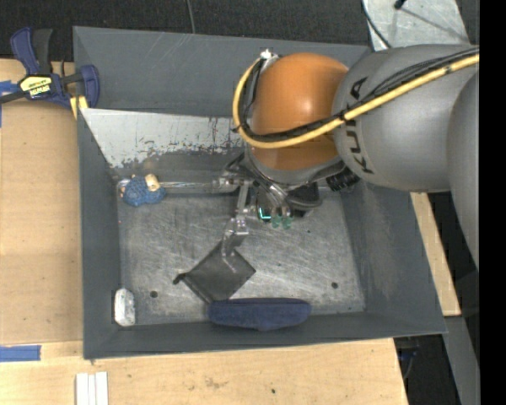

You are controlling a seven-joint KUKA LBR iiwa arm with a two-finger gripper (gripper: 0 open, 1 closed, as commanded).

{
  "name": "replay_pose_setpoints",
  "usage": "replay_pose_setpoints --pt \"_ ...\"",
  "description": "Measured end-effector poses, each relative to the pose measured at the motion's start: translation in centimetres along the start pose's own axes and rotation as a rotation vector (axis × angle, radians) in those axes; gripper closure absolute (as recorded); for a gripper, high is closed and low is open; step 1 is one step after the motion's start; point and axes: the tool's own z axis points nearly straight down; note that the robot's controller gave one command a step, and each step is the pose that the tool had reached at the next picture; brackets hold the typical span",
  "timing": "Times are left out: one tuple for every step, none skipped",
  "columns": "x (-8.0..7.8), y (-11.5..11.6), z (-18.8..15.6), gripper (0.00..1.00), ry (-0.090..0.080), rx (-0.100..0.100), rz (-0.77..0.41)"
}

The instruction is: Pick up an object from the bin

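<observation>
— What is in the bin, from the left?

— In the near left corner a small whitish lump (124, 306); above it, by the back wall, a blue knob with a tan stub (140, 191); from it a clear rod (190, 184) runs right toward the wrist; past the middle a dark flat sheet (221, 278) lies on the floor of the bin (97, 226), one corner pointing up at the tool.

— And the gripper?

— The gripper (235, 233) hangs at that upper corner, under the orange cover (295, 99); whether it touches the sheet I cannot tell; nor can I tell if the pincer is wide or narrow, since the wrist shades it; the sheet lies flat, so I judge nothing is lifted yet.

— Anything further right?

— A dark blue oblong pad (259, 313) along the front wall, touching the sheet's lower edge.

— What worries you?

— The sheet looks flush with the floor; I judge a pinch could close on air or scrape the metal; taken by one corner, a thing that looks so thin and limp may slide out on the way up; its lower edge meets the pad, which could drag along; the rod's end sits near the wrist, so a sideways shift might knock it.
</observation>
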Motion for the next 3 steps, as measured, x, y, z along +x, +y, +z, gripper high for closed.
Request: replay_pose_setpoints --pt "7.1 0.1 8.4 0.00 -0.025 -0.002 -0.151" --pt "7.3 0.0 8.7 1.00 -0.017 -0.002 -0.151" --pt "7.1 -0.2 -7.4 1.00 -0.017 0.000 -0.211"
